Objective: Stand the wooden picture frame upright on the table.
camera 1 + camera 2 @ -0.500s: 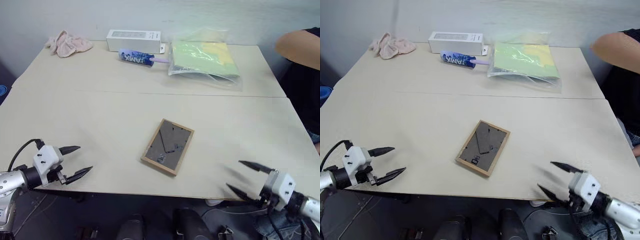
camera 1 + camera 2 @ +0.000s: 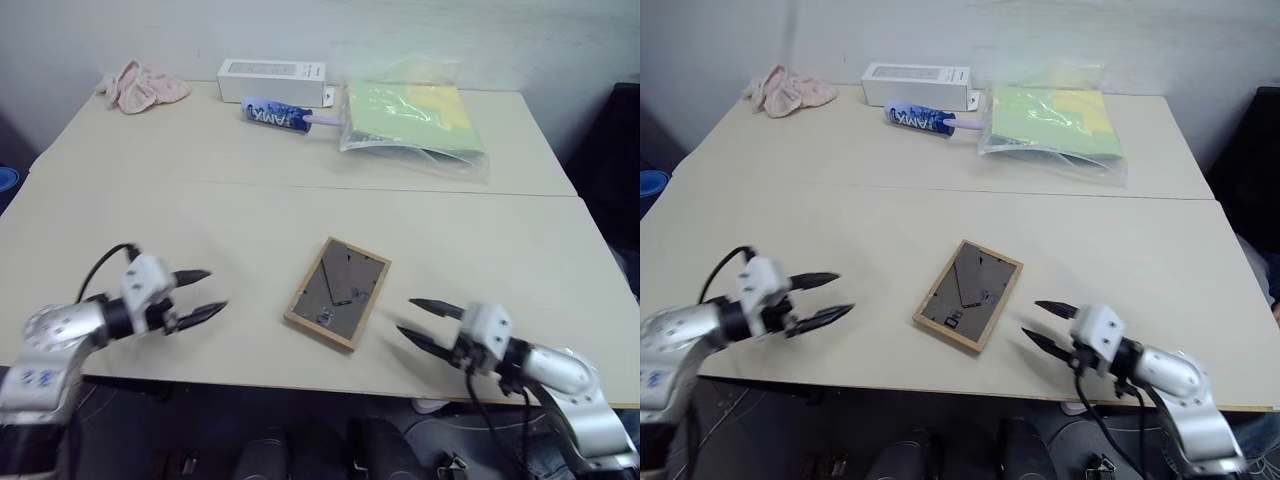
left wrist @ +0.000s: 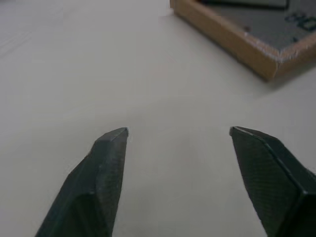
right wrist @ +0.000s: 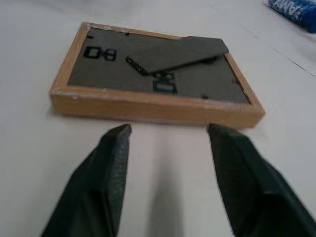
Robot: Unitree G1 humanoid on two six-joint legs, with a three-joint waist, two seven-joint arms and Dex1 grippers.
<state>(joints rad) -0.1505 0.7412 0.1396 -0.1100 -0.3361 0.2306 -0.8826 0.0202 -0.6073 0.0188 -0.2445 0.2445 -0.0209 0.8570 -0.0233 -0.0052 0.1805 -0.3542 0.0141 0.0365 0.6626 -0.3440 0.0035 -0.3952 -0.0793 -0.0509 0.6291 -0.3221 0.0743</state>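
The wooden picture frame (image 2: 337,292) lies flat and face down near the front of the table (image 2: 200,210). Its grey-brown backing and folded dark stand face up. My left gripper (image 2: 210,292) hovers low over the table to the frame's left, open and empty, a hand's width from it. In the left wrist view the left gripper (image 3: 177,132) points at the frame's corner (image 3: 247,39). My right gripper (image 2: 407,316) is open and empty just off the frame's right front edge. The right wrist view shows the right gripper (image 4: 169,129) close to the frame's long side (image 4: 153,106), not touching.
Along the table's far edge lie a pink cloth (image 2: 140,85), a white oblong box (image 2: 270,72), a blue tube (image 2: 275,115) and a clear bag with yellow-green contents (image 2: 410,120). A seam (image 2: 150,182) crosses the tabletop. The table's front edge is close below both grippers.
Both grippers have moved inward from the table's front corners to either side of the frame. The frame has not moved. A person's arm at the far right has left the view.
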